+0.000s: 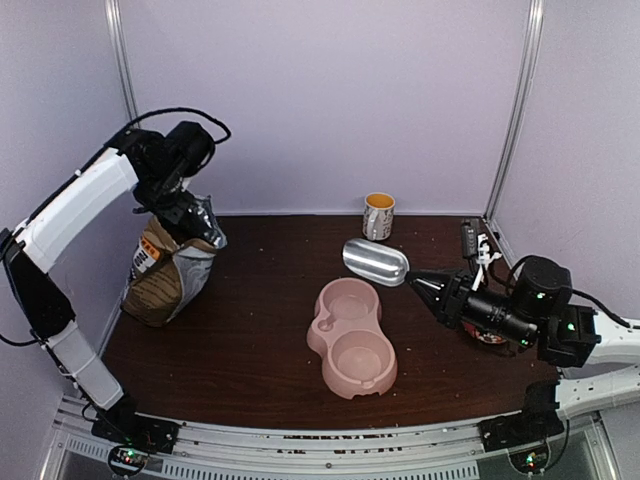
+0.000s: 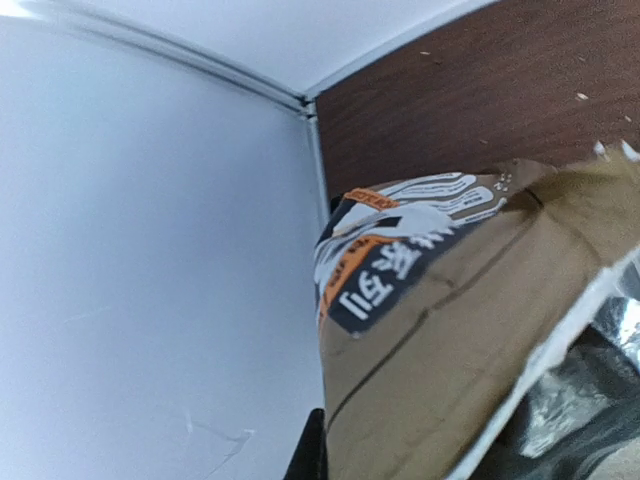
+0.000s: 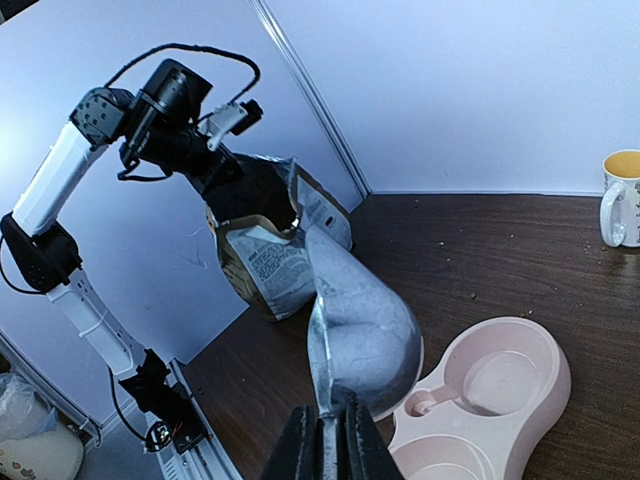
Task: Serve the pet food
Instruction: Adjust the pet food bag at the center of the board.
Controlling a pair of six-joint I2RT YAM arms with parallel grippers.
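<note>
Pet food is hidden; whether any lies in the metal scoop cannot be told. Right claw is clamped on the scoop's handle, beside the pink double bowl. Left claw, well apart, is pinched tight on the brown bag top.

Only print in view is on the brown paper bag. Its front has a white label with orange edging. A dark band on it carries a few large white characters in East Asian script, seen sideways in the left wrist view, and I can't read them for sure. In the right wrist view a white panel of fine print is too small to read. Marks on the mug are too small to tell.
</note>
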